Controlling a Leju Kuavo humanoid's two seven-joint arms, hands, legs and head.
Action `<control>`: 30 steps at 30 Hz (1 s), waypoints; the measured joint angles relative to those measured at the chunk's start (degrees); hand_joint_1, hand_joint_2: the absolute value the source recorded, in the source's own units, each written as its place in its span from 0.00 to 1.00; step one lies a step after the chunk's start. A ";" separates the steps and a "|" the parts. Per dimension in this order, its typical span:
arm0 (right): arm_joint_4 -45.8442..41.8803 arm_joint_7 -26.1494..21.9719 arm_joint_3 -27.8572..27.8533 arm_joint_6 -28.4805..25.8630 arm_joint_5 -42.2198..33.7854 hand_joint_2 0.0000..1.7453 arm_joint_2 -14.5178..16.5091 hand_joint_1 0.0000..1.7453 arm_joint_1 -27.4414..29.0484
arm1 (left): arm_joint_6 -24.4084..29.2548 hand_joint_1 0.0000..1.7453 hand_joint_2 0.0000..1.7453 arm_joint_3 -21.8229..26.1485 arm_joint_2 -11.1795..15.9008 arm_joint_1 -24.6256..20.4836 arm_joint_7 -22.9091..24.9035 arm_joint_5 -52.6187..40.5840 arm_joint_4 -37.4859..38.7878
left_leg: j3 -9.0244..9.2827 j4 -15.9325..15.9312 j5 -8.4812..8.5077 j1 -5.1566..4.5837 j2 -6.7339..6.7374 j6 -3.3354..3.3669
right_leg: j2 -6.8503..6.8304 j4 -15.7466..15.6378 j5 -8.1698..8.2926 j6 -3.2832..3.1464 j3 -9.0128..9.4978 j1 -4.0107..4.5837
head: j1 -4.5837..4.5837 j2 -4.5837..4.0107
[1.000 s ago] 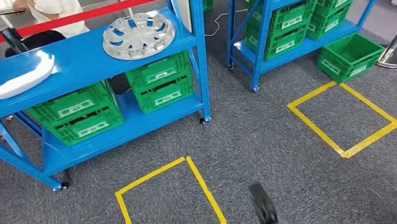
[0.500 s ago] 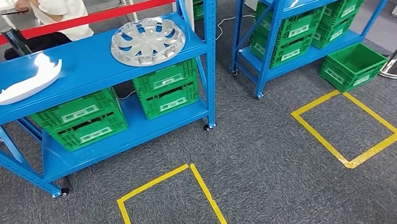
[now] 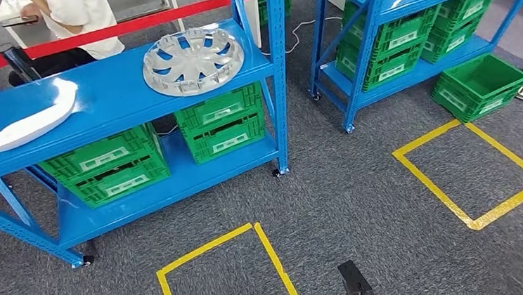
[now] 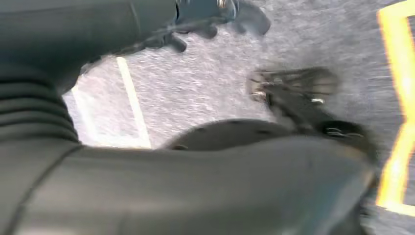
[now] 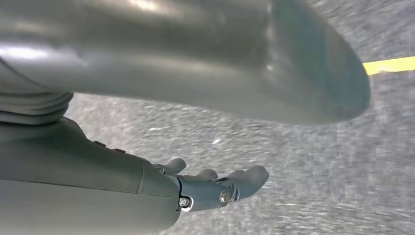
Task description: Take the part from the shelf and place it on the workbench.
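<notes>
Hubcap (image 3: 193,60) near the shelf's (image 3: 113,96) right edge has shifted as the camera moved; both hands (image 4: 220,14) (image 5: 215,186) hang empty, fingers apart.

Blue shelf (image 3: 110,96); silver-grey spoked wheel cover (image 3: 192,51), white curved part (image 3: 31,120). Green crates (image 3: 108,166) with pale labels. Grey speckled carpet (image 3: 361,189), yellow tape squares (image 3: 218,263), red barrier band (image 3: 129,20).

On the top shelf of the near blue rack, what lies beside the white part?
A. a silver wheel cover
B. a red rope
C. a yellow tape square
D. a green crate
A: the wheel cover lies on the same top shelf as the white part.
</notes>
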 joint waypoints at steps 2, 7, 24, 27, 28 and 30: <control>0.01 0.01 -0.02 -0.01 -0.02 0.00 -0.01 0.00 0.29 | 0.00 0.00 1.00 0.00 0.01 -0.40 -0.09 0.00 -0.01 | 0.21 -0.54 -0.19 0.00 0.02 -0.16 | -0.26 -0.02 -0.27 -0.41 0.28 0.03 | -0.01 0.00; 0.01 -0.13 -0.04 -0.01 -0.02 1.00 -0.01 0.00 1.13 | 0.00 0.00 1.00 0.00 0.01 -0.88 -0.08 0.00 0.04 | 0.75 -1.08 -0.36 0.07 0.88 -1.39 | 0.42 -0.01 -0.45 -0.73 0.42 0.10 | -0.03 -0.01; 1.25 -4.24 -17.93 -1.15 6.75 0.50 2.17 0.00 -2.17 | 6.15 0.00 0.00 11.57 -1.89 -5.82 -3.43 -10.16 2.19 | 0.85 -1.09 -0.24 0.13 0.92 -2.52 | 0.55 -0.36 -0.28 -0.52 0.78 0.02 | 0.00 -0.01; 1.97 -5.33 -22.55 -1.23 8.31 0.00 2.86 0.00 -3.00 | 7.69 0.00 0.00 14.88 -2.60 -6.72 -4.34 -12.74 2.89 | 0.85 -1.08 -0.27 0.10 0.92 -2.48 | 0.56 -0.39 -0.27 -0.51 0.80 0.02 | 0.00 -0.01; 2.20 -5.74 -24.10 -1.26 8.85 0.00 3.12 0.00 -3.27 | 8.21 0.00 0.00 15.93 -2.85 -7.01 -4.66 -13.65 3.12 | 0.85 -1.08 -0.27 0.09 0.92 -2.47 | 0.56 -0.41 -0.27 -0.51 0.81 0.02 | -0.01 -0.01; 2.64 -6.47 -27.01 -1.33 9.87 0.00 3.60 0.00 -3.81 | 9.20 0.00 0.00 18.02 -3.32 -7.59 -5.30 -15.37 3.58 | 0.85 -1.08 -0.28 0.07 0.93 -2.46 | 0.56 -0.42 -0.27 -0.50 0.81 0.02 | -0.01 0.00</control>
